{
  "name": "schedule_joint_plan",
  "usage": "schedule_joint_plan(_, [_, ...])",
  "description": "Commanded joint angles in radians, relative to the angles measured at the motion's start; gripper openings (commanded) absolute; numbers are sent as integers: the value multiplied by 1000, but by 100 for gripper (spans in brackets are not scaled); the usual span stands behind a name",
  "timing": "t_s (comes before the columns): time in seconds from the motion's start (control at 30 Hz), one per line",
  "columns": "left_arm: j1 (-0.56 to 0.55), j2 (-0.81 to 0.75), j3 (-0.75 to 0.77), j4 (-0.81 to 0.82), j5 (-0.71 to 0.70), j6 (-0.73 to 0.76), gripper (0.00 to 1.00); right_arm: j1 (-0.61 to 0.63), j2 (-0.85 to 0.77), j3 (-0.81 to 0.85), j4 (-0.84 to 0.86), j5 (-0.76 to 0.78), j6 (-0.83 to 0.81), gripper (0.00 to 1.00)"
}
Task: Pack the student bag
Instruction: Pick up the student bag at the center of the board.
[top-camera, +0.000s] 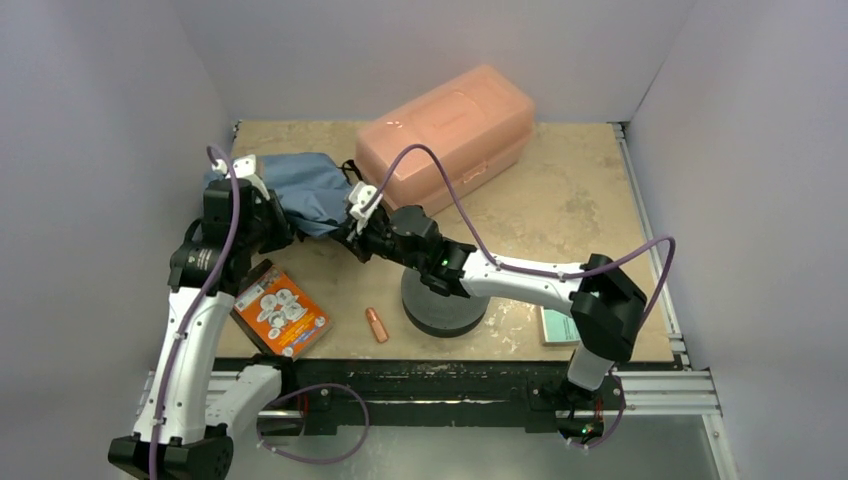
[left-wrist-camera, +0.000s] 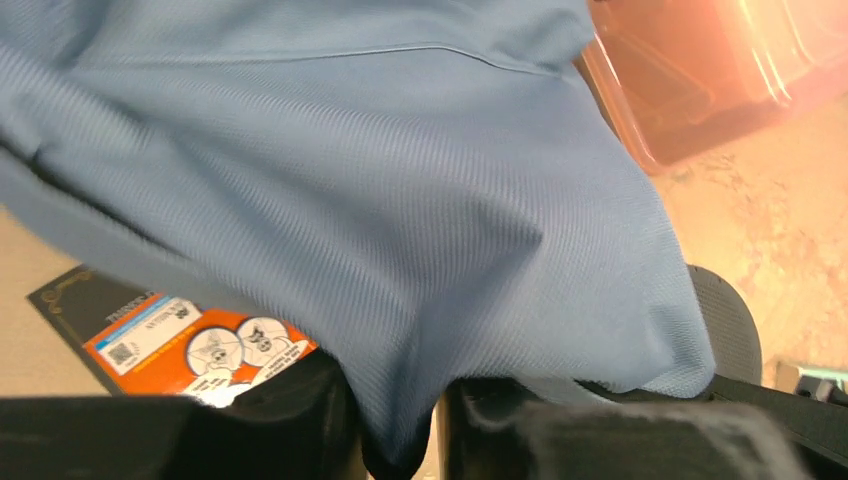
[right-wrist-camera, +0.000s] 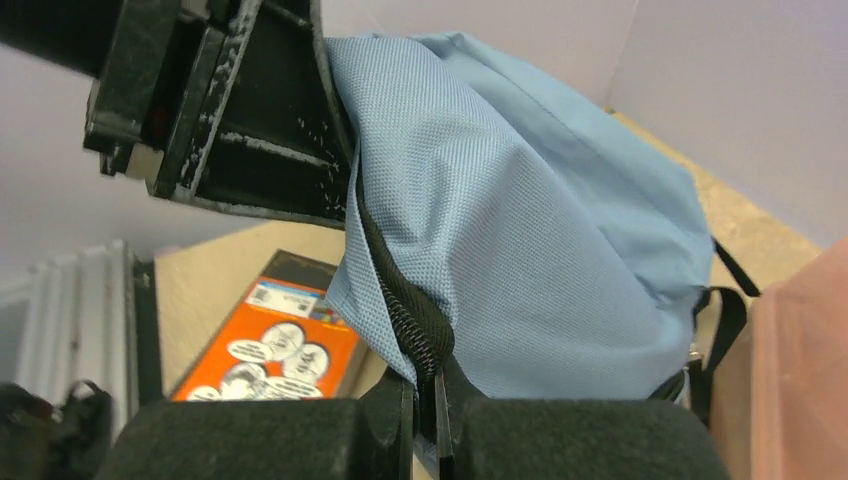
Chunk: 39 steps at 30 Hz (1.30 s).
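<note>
Pale grey walls closed off three sides of a mottled beige table (top-camera: 560, 210). My soft slate-blue fabric student bag (top-camera: 305, 190), with black straps and zipper, lay slumped at the far left of that table, just beside the near end of a rigid salmon-pink plastic box (top-camera: 450, 125). My left gripper (top-camera: 270, 215) was at the bag's left side, and its own camera showed the fingers slightly parted around a hanging fold of the blue cloth. My right gripper (top-camera: 352, 235) reached in from the other side, nipped shut on the black zipper tape along the bag's edge, which ran up taut from between the jaws. Only the right tool therefore had a firm hold of the bag. I could not make out an open mouth or the lining from any view, nor anything inside. Everything that might go in lay outside on the table. A flat orange-and-black printed booklet (top-camera: 283, 312) sat near the left arm, and a small orange-pink cylinder (top-camera: 376, 324) lay just right of it. A dark grey round disc (top-camera: 440, 310) was under the right forearm, and a thin teal-edged flat item (top-camera: 558, 325) lay by the right arm's base. My judgement was that packing proper had not begun and the work was at the stage of opening the bag. Loading the loose items and closing the zipper were all left to do.
</note>
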Motion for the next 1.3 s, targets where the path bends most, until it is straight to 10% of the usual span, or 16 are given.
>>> schedule_joint_plan(0.0, [8,10,92,-31,-111,-99,33,32,13,159,-63,-44,284,0])
schedule_joint_plan(0.2, [8,-137,89,-271,-75,-402,91,36,70,264,-112,23,395,0])
schedule_joint_plan(0.43, [8,-266,66,-288,3,-625,100,49,101,305,-181,54,428,0])
schedule_joint_plan(0.83, [11,-75,58,-170,-54,-574,99,66,77,255,-186,77,378,0])
schedule_joint_plan(0.97, [14,-75,15,-111,-119,-489,78,66,56,194,-147,-20,329,2])
schedule_joint_plan(1.27, [20,-108,-14,-108,-223,-152,3,26,4,136,-199,-118,231,48])
